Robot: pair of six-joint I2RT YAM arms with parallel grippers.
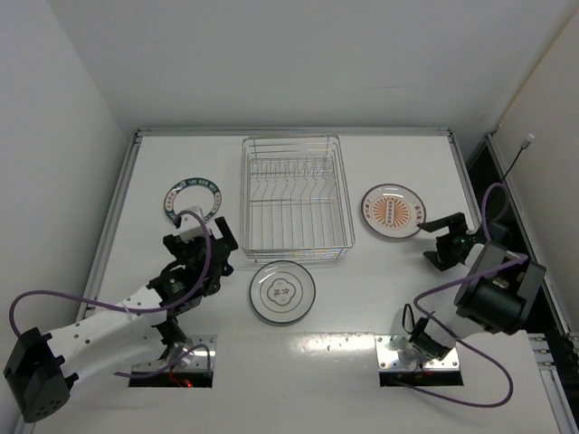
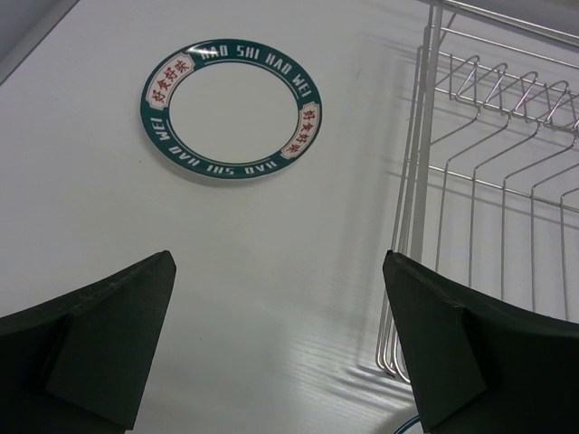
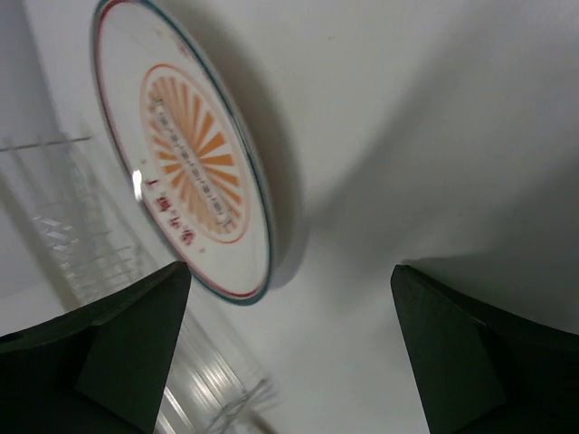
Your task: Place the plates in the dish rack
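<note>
While all 3 plates point(image 1: 282, 291) are lying on the worktop point(image 1: 380, 298) beside the dish rack point(image 1: 291, 137), left pincer point(image 2: 279, 258) and right pincer point(image 3: 289, 271) are gaping empty; I'm judging pickup is coming, needing a rim pinch.

The white table point(image 1: 380, 307) fills the centre and lower part of the top view. A metal rail point(image 1: 289, 132) borders its upper edge. Plain white panels enclose it: the back wall point(image 1: 298, 63) at top, the left wall point(image 1: 45, 181), and the right wall point(image 1: 552, 99) at upper right. Lighting is even and shadows are soft.
</note>
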